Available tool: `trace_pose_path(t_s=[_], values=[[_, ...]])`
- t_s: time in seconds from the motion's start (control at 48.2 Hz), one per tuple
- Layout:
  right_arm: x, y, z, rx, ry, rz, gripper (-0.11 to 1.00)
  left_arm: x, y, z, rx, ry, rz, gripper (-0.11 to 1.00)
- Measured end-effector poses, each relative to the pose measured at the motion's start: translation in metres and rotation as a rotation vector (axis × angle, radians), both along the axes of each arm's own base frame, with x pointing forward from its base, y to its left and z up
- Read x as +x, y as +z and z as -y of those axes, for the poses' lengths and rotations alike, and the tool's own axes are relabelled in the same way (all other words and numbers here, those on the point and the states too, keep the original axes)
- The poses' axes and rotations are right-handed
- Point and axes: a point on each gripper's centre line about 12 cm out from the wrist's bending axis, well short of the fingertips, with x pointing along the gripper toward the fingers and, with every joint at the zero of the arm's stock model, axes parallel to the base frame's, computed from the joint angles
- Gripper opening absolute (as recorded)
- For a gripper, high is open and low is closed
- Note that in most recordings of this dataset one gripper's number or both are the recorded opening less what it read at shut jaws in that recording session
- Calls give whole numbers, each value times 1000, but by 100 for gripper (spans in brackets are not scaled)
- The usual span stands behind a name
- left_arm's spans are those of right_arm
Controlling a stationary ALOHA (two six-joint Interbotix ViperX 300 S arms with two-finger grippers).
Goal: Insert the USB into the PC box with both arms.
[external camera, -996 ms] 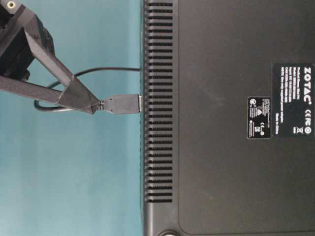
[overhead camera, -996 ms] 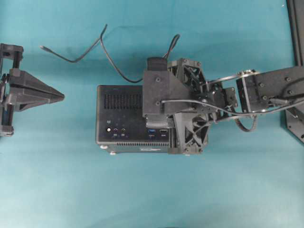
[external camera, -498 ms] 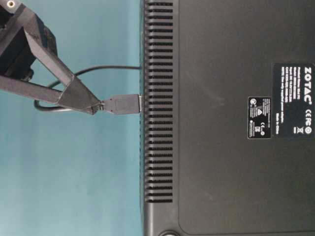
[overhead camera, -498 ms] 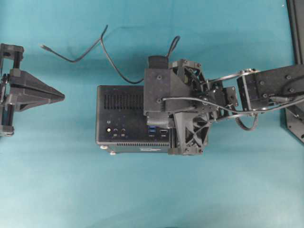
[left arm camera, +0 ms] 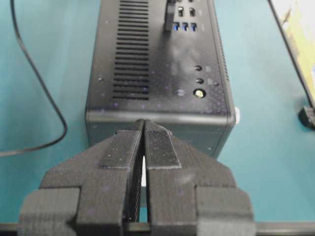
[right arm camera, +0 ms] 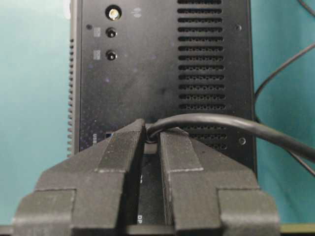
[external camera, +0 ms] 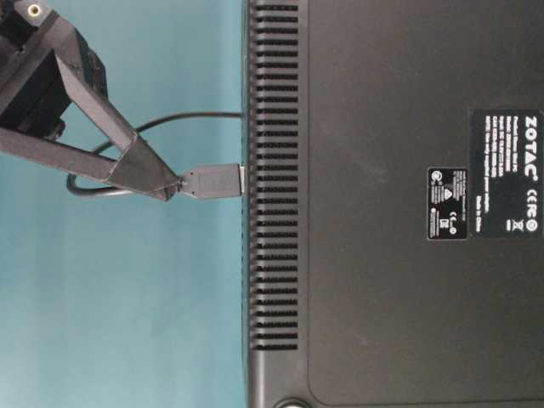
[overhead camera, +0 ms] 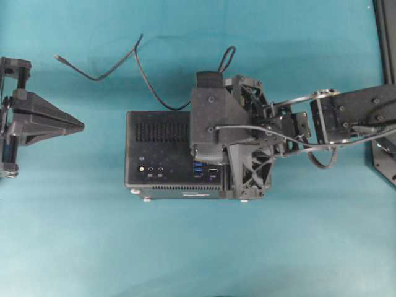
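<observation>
The PC box [overhead camera: 154, 154] lies on teal cloth with its port face up, and it fills the right of the table-level view [external camera: 382, 127]. My right gripper [external camera: 172, 184] is shut on the cable end of the USB [external camera: 212, 181], whose metal tip touches the box's port face. From the right wrist, the fingers [right arm camera: 118, 152] pinch where the black cable [right arm camera: 221, 123] leaves the plug. In the left wrist view the USB [left arm camera: 169, 17] stands upright at the blue ports. My left gripper [overhead camera: 80, 125] is shut and empty, left of the box and apart from it; the left wrist view puts its tips [left arm camera: 144, 125] before the box's end wall [left arm camera: 157, 132].
The black cable [overhead camera: 148, 80] loops over the cloth behind the box, and its slim free tip [overhead camera: 57, 58] lies at the far left. A black frame [overhead camera: 387, 37] runs along the right edge. Small silver feet [overhead camera: 146, 198] stick out on the box's near side.
The right wrist has barely moved, and the cable loop lies about where it was. The USB tip stays against the port face. The left arm has not moved.
</observation>
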Motion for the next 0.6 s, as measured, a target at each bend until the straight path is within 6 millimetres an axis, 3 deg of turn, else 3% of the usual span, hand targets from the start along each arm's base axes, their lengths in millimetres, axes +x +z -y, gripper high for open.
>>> trace_pose_path(t_s=[0.602], values=[[-2, -3, 0, 8, -43, -1, 12, -1, 1, 0, 0, 0, 3, 0]])
